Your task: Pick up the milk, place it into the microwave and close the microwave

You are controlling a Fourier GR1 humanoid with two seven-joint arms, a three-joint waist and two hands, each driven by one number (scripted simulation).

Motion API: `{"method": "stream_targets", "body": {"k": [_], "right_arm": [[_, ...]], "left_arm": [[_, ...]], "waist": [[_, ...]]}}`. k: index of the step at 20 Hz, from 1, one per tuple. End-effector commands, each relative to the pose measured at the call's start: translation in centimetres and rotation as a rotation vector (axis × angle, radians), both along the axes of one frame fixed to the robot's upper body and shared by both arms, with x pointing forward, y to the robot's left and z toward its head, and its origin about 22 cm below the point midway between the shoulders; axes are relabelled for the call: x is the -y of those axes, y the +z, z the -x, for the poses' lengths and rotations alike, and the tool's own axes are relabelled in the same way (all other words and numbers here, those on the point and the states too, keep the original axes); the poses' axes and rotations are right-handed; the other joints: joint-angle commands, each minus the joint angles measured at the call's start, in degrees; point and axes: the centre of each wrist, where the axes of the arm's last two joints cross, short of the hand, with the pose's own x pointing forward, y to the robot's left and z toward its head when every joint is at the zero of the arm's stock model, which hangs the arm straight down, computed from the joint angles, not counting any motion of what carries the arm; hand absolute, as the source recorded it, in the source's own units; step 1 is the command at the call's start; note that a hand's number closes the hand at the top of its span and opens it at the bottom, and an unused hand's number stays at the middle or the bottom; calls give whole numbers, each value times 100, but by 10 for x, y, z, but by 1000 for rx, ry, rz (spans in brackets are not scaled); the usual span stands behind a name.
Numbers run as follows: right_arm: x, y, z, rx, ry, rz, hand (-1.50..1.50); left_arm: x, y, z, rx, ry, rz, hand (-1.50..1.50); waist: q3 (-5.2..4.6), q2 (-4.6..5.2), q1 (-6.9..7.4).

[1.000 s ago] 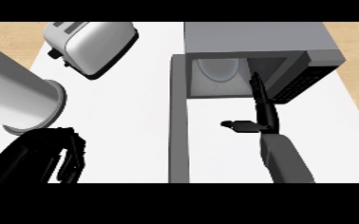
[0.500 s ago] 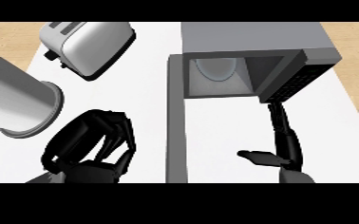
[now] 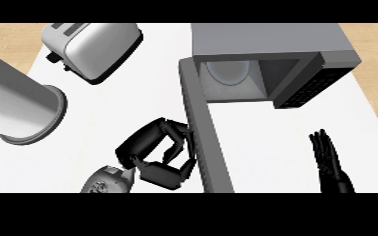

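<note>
Open microwave [image 3: 266,45] in upper right, its door [image 3: 208,145] hanging toward lower centre. Pale rounded shape [image 3: 229,74] inside; cannot tell if it is the milk. The left hand [image 3: 159,152], fingers curled together and holding nothing, touches the door's left face. The right hand [image 3: 330,162] rests at lower right, fingers straight.

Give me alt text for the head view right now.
The left hand, fingers curled, is beside the open microwave door. The right hand rests open at lower right; a toaster stands upper left.

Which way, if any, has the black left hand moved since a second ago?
Yes: the left hand went right, from the lower-left corner to beside the open grey microwave door.
</note>
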Motion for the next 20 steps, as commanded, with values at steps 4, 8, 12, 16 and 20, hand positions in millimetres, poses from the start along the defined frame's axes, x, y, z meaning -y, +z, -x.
{"method": "stream_targets", "body": {"k": [4, 8, 12, 16, 20], "right_arm": [[4, 42, 30, 72, 72, -6, -150], [3, 62, 13, 118, 136, -41, -150], [-4, 83, 26, 122, 175, -78, -150], [11, 106, 31, 144, 228, -63, -150], [10, 114, 33, 158, 255, -60, -150]], "left_arm": [[34, -71, -10, 52, -7, -82, 150], [69, -83, -2, 113, 71, -51, 150], [79, -91, -7, 111, 90, -2, 150], [86, -109, 10, 49, 98, -19, 150], [99, -102, 10, 40, 98, -6, 150]], "waist": [[-4, 44, -61], [-4, 65, -124], [-10, 79, -208], [-12, 96, -324], [-12, 121, -448]]}}
